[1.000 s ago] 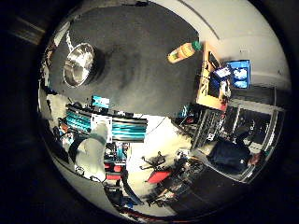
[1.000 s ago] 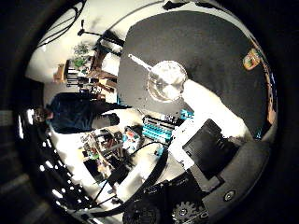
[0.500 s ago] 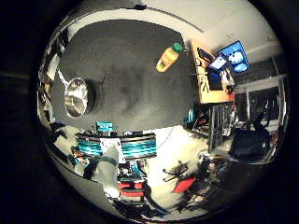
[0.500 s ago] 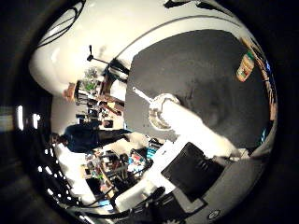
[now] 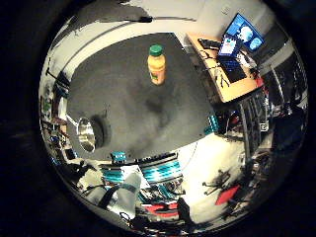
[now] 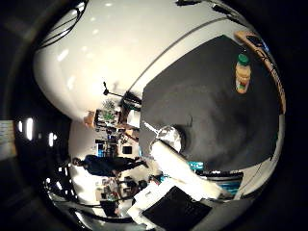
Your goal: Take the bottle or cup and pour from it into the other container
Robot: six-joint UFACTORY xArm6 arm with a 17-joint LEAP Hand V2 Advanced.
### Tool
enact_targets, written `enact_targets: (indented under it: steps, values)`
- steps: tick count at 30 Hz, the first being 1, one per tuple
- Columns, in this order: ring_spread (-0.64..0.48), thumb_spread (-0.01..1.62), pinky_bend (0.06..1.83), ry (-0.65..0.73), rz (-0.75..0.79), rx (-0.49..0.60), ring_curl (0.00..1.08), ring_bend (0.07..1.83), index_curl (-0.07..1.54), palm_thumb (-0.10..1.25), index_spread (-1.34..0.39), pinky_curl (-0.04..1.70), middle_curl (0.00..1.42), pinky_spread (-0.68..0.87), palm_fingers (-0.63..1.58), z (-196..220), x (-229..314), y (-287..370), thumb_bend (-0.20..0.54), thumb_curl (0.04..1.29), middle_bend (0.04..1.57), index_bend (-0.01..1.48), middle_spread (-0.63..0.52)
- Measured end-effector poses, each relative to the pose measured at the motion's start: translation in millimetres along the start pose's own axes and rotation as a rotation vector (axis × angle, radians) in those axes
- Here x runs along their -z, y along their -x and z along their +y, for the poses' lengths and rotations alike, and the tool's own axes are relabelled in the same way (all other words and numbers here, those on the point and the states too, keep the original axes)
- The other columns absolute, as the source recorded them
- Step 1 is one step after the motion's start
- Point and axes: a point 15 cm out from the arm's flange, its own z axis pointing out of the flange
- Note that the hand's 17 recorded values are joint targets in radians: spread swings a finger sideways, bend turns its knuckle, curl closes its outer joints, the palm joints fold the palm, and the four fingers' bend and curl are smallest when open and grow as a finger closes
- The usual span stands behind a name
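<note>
- Little finger side palm view looks down from well above a dark grey tabletop, so every item on it appears small and far from the palm.
- An orange juice bottle with a green cap stands upright on the tabletop, towards the far end of the surface, around 12 o'clock from the table's centre in this view.
- A shiny metal cup sits near the table's opposite edge, at roughly 8 o'clock from the bottle, and well apart from it. Bare dark surface lies between the two.
- A wooden desk with a lit laptop on it stands just beside the table, at about 3 o'clock from the bottle.
- Teal and black equipment sits just off the table's near edge, past the cup.
- Thumb side palm view shows the hand: one long white finger reaches straight out from a black body block and ends in front of the cup, covering part of its rim from this angle. The finger looks straight and uncurled; whether the other fingers are spread or together cannot be told, since they are out of sight.
- Nothing is held in the hand, and it touches neither bottle nor cup.
- A pale floor surrounds the table.
</note>
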Motion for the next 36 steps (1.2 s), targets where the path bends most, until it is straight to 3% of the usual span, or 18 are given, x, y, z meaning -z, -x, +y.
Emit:
enact_targets:
  steps: [9, 36]
  values:
    - [0.21, 1.08, 1.04, -0.157, -0.065, -0.096, 0.20, 0.60, 0.27, 0.47, -0.22, -0.01, 0.36, 0.44, 0.14, -22, -5, -78, -0.025, 0.31, 0.33, 0.16, 0.10]
    - [0.20, 1.08, 0.97, -0.225, -0.235, -0.262, 0.20, 0.54, 0.29, 0.46, -0.16, 0.00, 0.34, 0.45, 0.11, -33, -122, -230, -0.023, 0.30, 0.33, 0.16, 0.13]
